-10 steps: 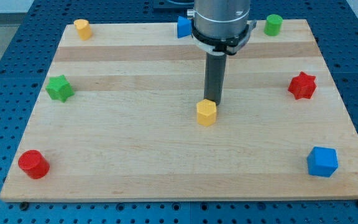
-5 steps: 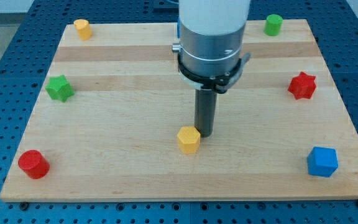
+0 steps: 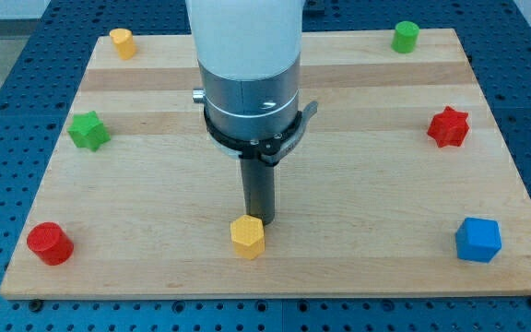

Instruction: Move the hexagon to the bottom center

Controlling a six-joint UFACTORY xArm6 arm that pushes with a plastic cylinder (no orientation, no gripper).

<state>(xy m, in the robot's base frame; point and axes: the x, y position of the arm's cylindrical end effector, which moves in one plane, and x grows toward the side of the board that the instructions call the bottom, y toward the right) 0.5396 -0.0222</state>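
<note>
Wooden bench (image 3: 155,267) on blue pegboard. No pincer on this arm, just a rod; my tip (image 3: 259,221) touches yellow hexagon (image 3: 247,237) from above-right, hexagon near bottom edge, slightly left of ctr.

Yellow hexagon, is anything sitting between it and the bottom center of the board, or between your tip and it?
Nothing visible. My tip sits right against the yellow hexagon, just above and to its right in the view. The board between the hexagon and the bottom center carries no block.
</note>
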